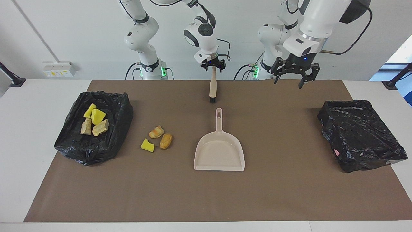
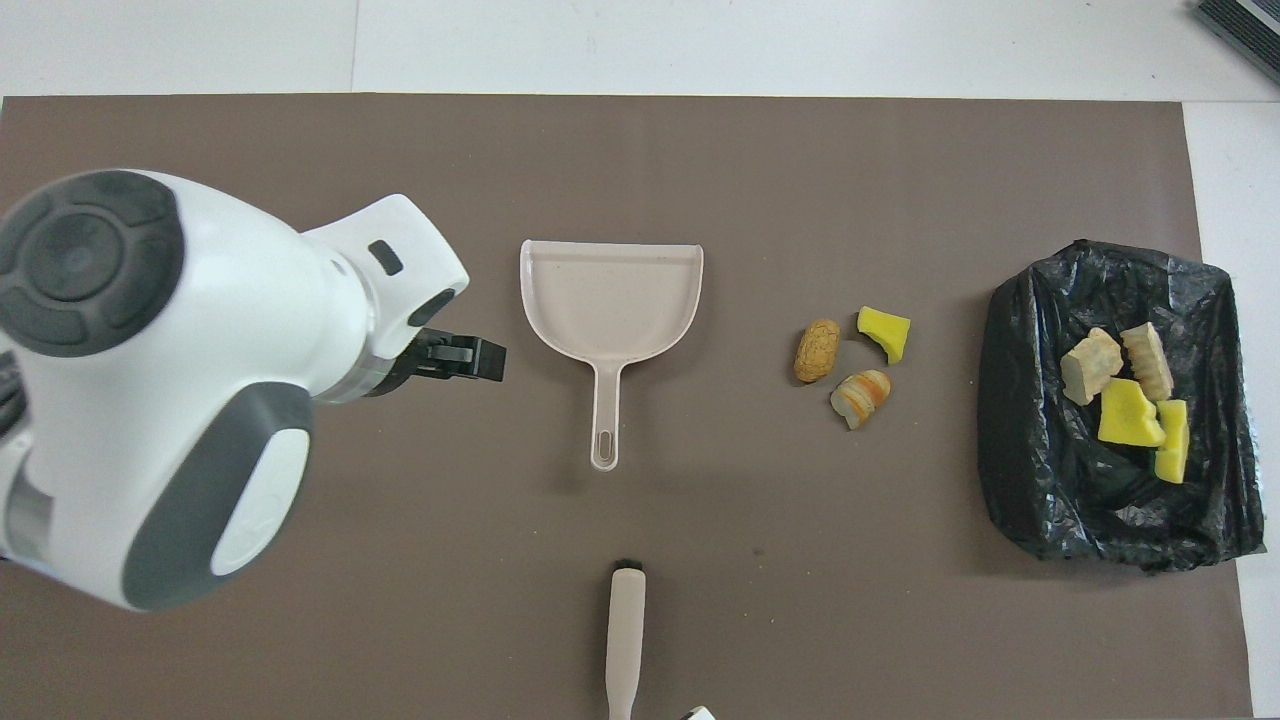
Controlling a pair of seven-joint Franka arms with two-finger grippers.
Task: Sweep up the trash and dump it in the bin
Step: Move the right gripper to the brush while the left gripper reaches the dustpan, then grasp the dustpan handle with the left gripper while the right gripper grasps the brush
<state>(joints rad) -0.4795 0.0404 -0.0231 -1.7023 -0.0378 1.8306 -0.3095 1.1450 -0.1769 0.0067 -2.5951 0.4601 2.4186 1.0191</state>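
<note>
Three bits of trash lie on the brown mat: a yellow chunk (image 1: 147,145) (image 2: 884,332), a striped croissant piece (image 1: 156,131) (image 2: 860,396) and a tan bread piece (image 1: 166,141) (image 2: 817,350). Several more bits (image 1: 95,120) (image 2: 1125,395) lie in the black-bag bin (image 1: 90,154) (image 2: 1040,500) at the right arm's end. The beige dustpan (image 1: 219,151) (image 2: 610,300) lies mid-mat, handle toward the robots. My right gripper (image 1: 212,65) is closing on the handle of the beige brush (image 1: 212,87) (image 2: 625,630), bristles down by the dustpan's handle. My left gripper (image 1: 289,80) (image 2: 462,358) hangs open and empty above the mat.
A second black-bag bin (image 1: 360,135) stands at the left arm's end of the mat, out of the overhead view. The left arm's wrist (image 2: 150,380) covers that end of the mat in the overhead view. White table (image 1: 38,129) surrounds the mat.
</note>
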